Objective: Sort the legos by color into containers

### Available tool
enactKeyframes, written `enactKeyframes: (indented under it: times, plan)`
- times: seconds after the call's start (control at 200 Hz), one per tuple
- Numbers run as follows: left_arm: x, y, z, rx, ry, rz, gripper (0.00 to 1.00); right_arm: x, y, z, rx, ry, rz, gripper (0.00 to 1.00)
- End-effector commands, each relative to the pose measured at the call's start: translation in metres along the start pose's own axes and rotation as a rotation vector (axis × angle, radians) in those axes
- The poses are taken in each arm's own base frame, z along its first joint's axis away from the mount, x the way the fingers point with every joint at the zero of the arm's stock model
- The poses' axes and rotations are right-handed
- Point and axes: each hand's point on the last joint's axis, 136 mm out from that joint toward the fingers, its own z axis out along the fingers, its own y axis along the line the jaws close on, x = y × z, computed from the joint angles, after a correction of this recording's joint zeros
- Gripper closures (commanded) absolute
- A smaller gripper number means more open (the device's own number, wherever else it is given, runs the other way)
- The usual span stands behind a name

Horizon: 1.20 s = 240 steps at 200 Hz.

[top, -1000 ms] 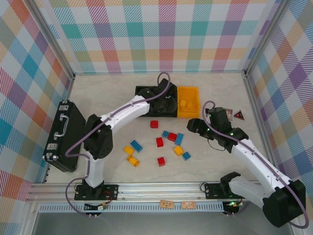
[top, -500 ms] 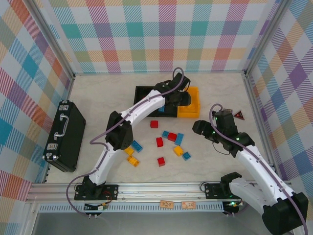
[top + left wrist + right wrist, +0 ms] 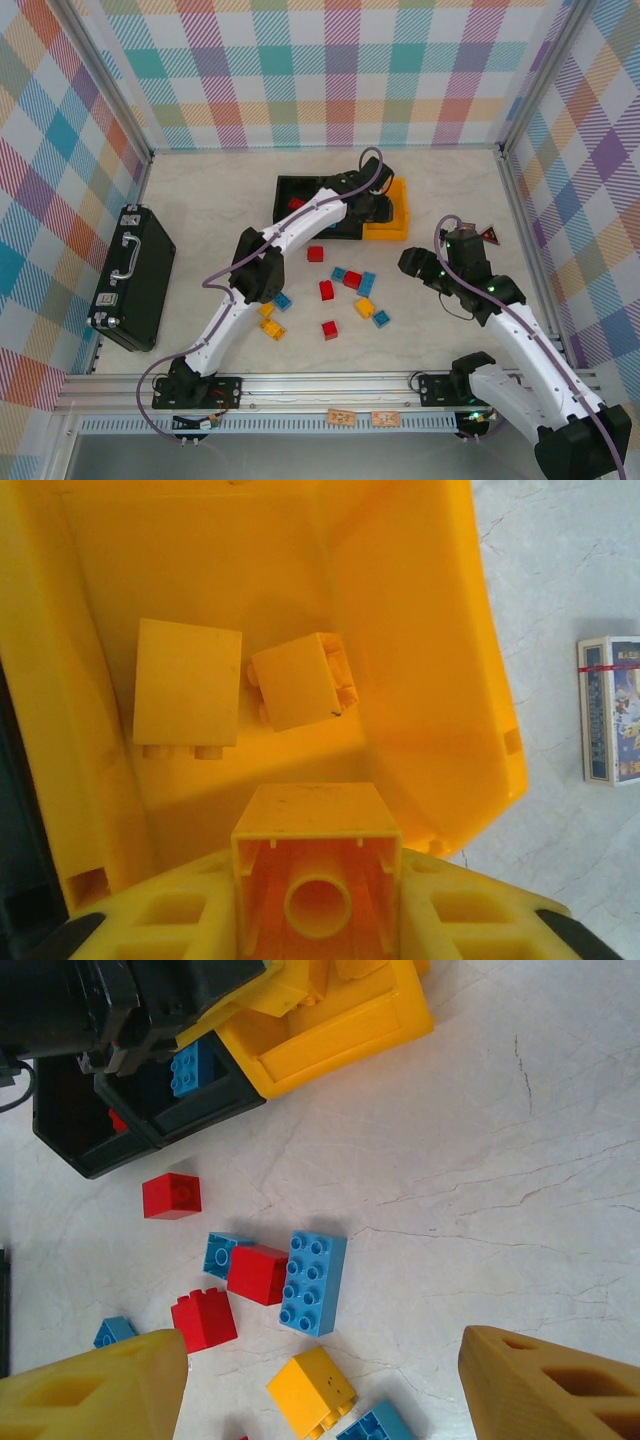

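Case: a large black case [image 3: 132, 275] with a handle stands upright at the table's left edge.
Table [image 3: 220, 190]: pale, marble-veined top.
Small box [image 3: 612, 709]: printed and red-banded, lying flat on the table.
Walls [image 3: 340, 70]: pastel plaid on three sides.
Rail [image 3: 330, 385]: a metal bar along the near edge.

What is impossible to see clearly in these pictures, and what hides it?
Top view: the inside of the yellow bin is mostly hidden by the left gripper.
Right wrist view: the black bins are partly covered by the left gripper, so their bricks cannot be counted.
Left wrist view: the small box is cut off by the right edge; its print is unreadable.
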Motion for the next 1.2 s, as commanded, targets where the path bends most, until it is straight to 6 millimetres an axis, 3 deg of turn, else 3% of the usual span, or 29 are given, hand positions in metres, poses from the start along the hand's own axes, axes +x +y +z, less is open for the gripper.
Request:
enactKeyframes:
  times: [0.0, 0.255, 0.585, 0.92, 1.195]
  plan:
    - [-0.001, -0.012, -0.002, 0.013, -0.011, 0.034, 0.63, 0.001, -0.004, 0.0, 0.014, 0.007, 0.0, 0.28]
    - [-0.008, -0.016, -0.012, 0.021, -0.035, 0.037, 0.46, 0.001, -0.004, 0.001, 0.012, 0.012, 0.001, 0.28]
    - [-0.013, -0.028, -0.072, 0.07, -0.079, 0.056, 0.46, 0.003, -0.005, 0.003, 0.013, 0.028, -0.001, 0.27]
    - [0.03, -0.006, -0.11, 0.091, -0.05, 0.056, 0.44, 0.008, 0.006, 0.01, -0.044, 0.078, -0.044, 0.28]
    - [0.074, 0.052, -0.129, 0.074, -0.027, -0.067, 0.43, 0.018, 0.022, 0.025, -0.096, 0.151, -0.081, 0.3]
